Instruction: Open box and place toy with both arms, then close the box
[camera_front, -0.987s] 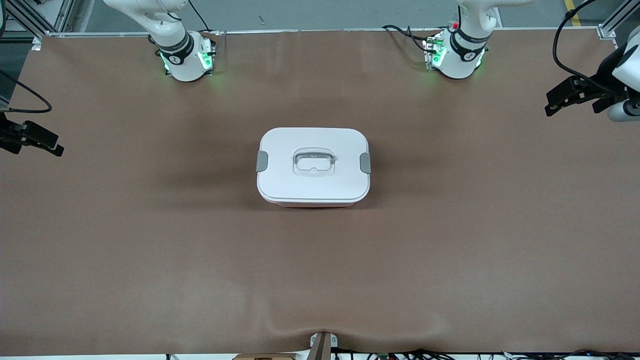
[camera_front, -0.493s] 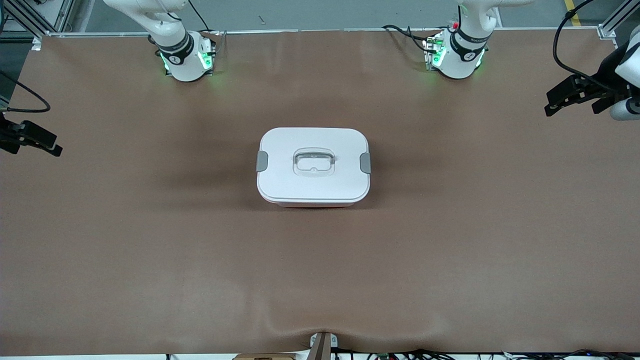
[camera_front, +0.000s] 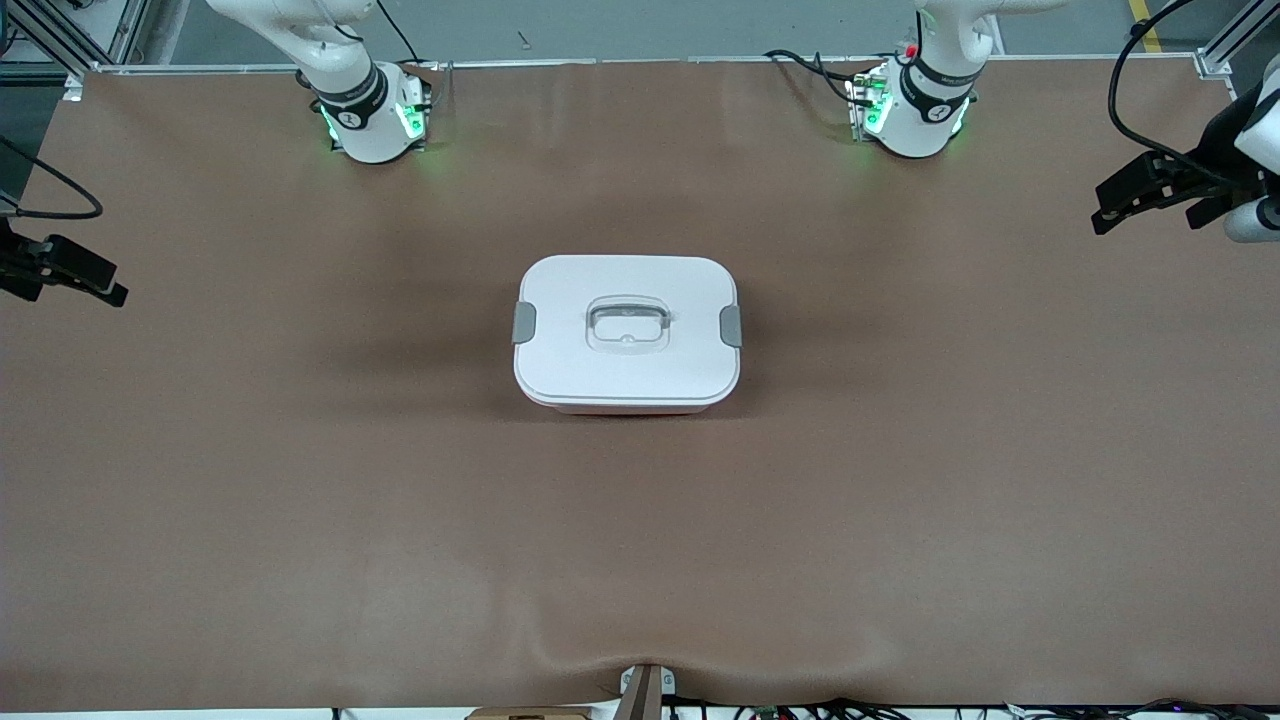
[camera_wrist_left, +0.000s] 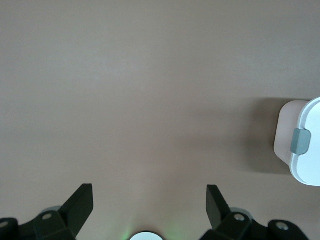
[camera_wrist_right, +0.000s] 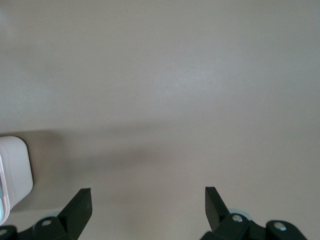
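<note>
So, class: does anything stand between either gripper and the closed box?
Nothing visible does. The box sits shut mid-table; the left gripper hangs open over the left arm's end, the right gripper open over the right arm's end, with only bare table between.

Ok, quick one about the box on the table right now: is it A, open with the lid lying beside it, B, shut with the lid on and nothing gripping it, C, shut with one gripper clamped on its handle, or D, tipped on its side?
B: the box sits upright with its white lid on, while the left gripper and right gripper hang open at the table's ends, well apart from it.
</note>
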